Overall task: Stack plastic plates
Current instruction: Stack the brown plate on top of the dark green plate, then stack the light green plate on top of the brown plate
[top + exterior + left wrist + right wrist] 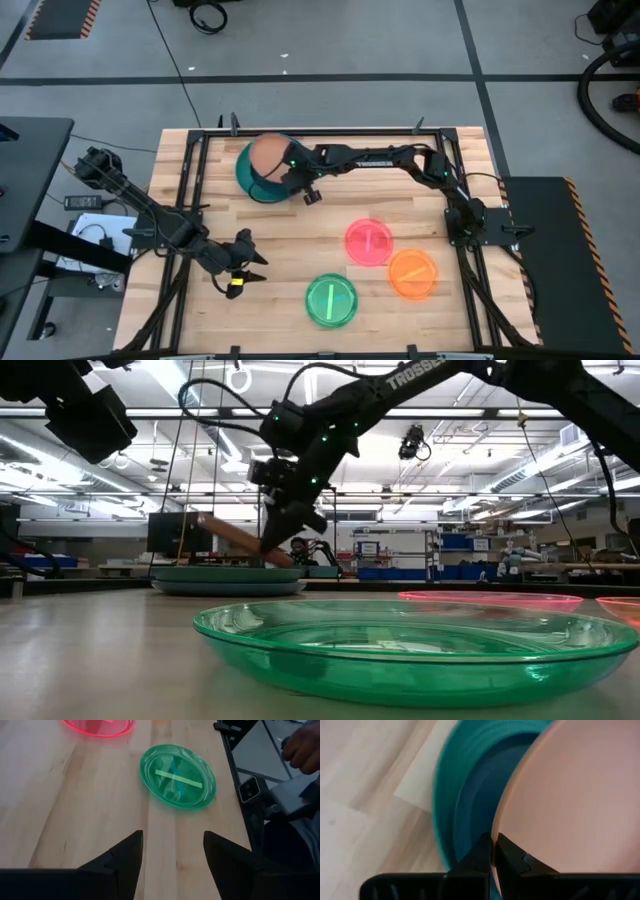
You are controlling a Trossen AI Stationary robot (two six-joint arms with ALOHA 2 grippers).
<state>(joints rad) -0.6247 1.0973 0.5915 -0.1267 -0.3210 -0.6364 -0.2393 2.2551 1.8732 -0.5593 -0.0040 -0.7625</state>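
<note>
Right pincer [492, 851] pinches the tan plate's [268, 156] rim, holding it tilted over the teal plates [248, 178] at the table's [280, 260] far side. You'll need to level and release it. Left pincer [250, 262] waits spread.

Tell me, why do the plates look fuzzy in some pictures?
In the right wrist view the teal plate blurs because the camera is moving with the hand; in the low view the green plate up front is sharp while the pink plate behind it looks soft.
</note>
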